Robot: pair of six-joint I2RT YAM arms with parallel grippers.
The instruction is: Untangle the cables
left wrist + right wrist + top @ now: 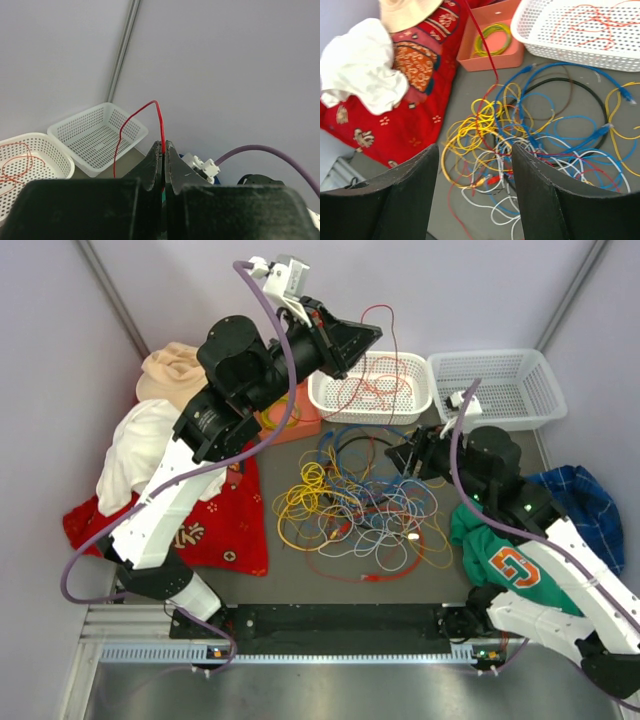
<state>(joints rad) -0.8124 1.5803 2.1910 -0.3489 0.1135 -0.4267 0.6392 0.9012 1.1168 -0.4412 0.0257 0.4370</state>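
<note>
The cables (355, 500) lie in a tangled pile of yellow, blue, white, red and black wires on the grey table. My left gripper (365, 340) is raised over the left white basket (330, 400) and shut on a thin red cable (161, 120). That cable arcs up out of the jaws and hangs down. My right gripper (405, 455) is open and empty, above the right side of the pile. In the right wrist view the pile (530, 135) lies below the open gripper (474, 150). A taut red strand (485, 50) runs down into the pile.
The left basket (530, 42) holds red-orange cables. An empty white basket (535, 380) stands to its right. An orange box (470, 47) holds a green-yellow ring (490, 40). Red (225, 530), white (135, 450) and tan cloths lie left. Green (500, 560) and blue cloths lie right.
</note>
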